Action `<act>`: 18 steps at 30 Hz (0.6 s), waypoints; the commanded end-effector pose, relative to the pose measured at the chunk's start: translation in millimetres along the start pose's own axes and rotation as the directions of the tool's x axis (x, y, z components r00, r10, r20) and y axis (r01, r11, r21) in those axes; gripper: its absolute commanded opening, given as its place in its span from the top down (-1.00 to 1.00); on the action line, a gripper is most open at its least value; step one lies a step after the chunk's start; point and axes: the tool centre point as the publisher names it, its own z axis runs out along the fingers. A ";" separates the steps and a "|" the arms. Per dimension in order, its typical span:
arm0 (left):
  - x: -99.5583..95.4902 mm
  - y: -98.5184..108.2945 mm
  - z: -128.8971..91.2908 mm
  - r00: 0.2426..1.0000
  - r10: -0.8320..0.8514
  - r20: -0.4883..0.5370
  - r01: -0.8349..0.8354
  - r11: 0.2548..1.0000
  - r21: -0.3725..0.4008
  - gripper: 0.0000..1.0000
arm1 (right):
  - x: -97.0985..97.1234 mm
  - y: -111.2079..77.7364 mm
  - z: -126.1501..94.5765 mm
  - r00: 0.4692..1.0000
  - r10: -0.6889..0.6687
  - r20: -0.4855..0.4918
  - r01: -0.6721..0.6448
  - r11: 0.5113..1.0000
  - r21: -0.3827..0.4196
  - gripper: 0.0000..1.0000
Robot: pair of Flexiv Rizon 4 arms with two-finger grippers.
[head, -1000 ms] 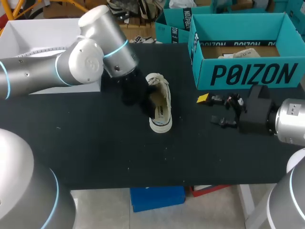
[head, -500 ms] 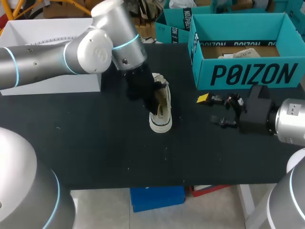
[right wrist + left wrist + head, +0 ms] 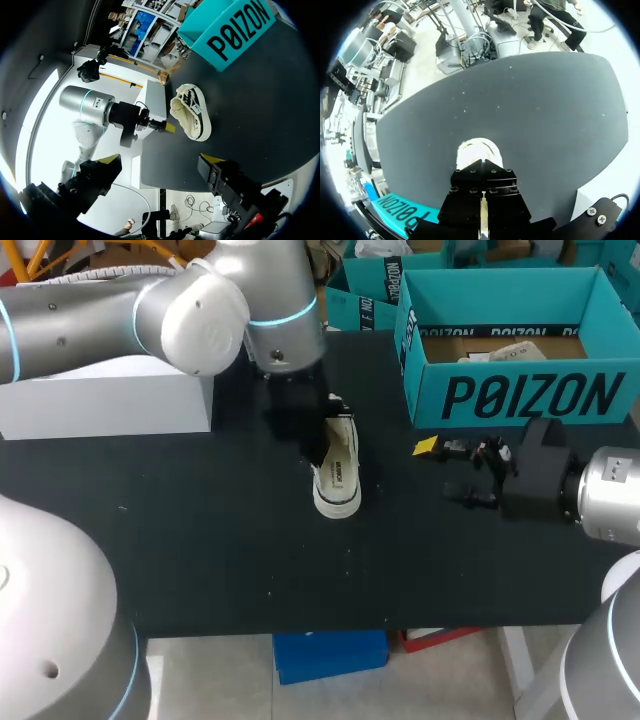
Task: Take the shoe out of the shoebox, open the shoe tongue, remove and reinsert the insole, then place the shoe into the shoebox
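A robot lab — a grey left arm (image 3: 90, 315) and right arm (image 3: 612, 495) stand at a black table (image 3: 200, 560), a teal shoebox (image 3: 520, 395) far right.

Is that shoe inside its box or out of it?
Out. The shoe rests on the black table, apart from the teal shoebox.

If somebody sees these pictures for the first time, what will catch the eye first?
Most striking is the white canvas sneaker lying in the middle of the black table, with the left gripper close beside it. Behind it to the right stands the open teal cardboard shoebox. The right gripper, fingers open, hangs just in front of that box.
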 end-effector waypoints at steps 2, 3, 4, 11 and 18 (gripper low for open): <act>-1.9 -2.3 6.7 1.000 -0.007 -0.021 0.006 0.999 -0.033 1.00 | 0.2 0.1 0.2 1.000 0.000 0.001 0.000 1.000 0.000 -1.00; -2.4 -1.8 9.7 1.000 -0.011 -0.027 0.009 0.999 -0.041 1.00 | 0.2 0.1 0.2 1.000 0.000 0.001 0.000 1.000 0.000 -1.00; -3.0 -1.1 13.1 1.000 -0.012 -0.027 0.011 0.999 -0.043 1.00 | 0.2 0.1 0.2 1.000 0.000 0.001 0.000 1.000 0.000 -1.00; -4.4 -0.2 20.2 1.000 -0.015 -0.026 0.014 0.999 -0.042 1.00 | 0.2 0.1 0.2 1.000 0.000 0.001 0.000 1.000 0.000 -1.00; -8.8 8.5 70.5 0.997 -0.051 -0.063 0.048 0.998 -0.040 1.00 | 0.2 0.1 0.2 1.000 0.000 0.001 0.000 1.000 0.000 -1.00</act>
